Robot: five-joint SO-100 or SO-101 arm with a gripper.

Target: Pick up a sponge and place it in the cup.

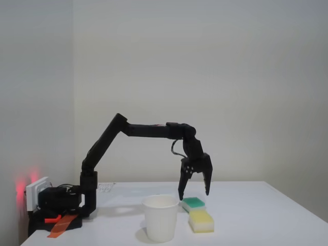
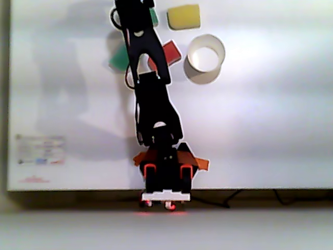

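In the fixed view the teal-green sponge [image 1: 193,203] lies flat on the white table, just behind and right of the white paper cup [image 1: 160,218]. My gripper [image 1: 194,195] hangs directly over the sponge, open, its fingertips a little above the sponge's two ends and nothing between them. The cup stands upright on the table. In the other view my black arm [image 2: 151,99] reaches up the picture. A strip of the sponge [image 2: 154,16] peeks out to its right at the top, and the cup [image 2: 193,65] shows its open mouth further right.
A pale yellow sponge [image 1: 201,221] [image 2: 183,16] lies in front of the teal one, right of the cup. A red block [image 2: 170,52] and a green piece [image 2: 119,59] lie beside the arm. The arm's base [image 1: 61,202] sits at the table's left end.
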